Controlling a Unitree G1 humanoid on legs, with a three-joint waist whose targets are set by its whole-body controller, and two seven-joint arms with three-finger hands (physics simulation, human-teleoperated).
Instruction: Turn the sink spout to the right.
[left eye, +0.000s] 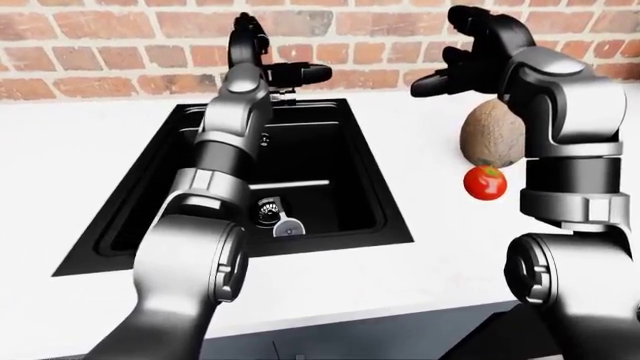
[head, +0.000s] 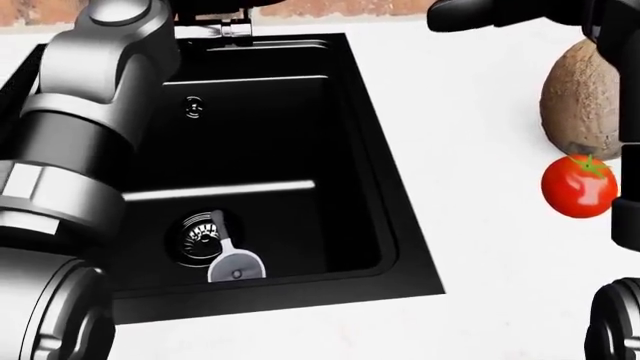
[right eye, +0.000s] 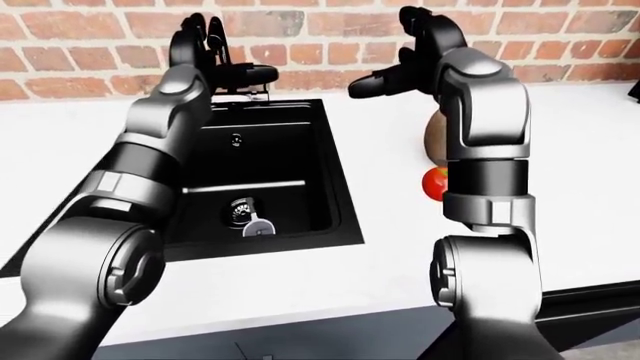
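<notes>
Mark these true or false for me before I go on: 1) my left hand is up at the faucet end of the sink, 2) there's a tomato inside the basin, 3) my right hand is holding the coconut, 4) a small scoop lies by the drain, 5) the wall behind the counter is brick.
1) True. The left hand is raised at the top end of the sink, by the faucet.
2) False. The tomato sits on the white counter, right of the sink.
3) False. The right hand hangs open in the air above the coconut.
4) True. The scoop lies at the drain.
5) True. The brick wall is there.
</notes>
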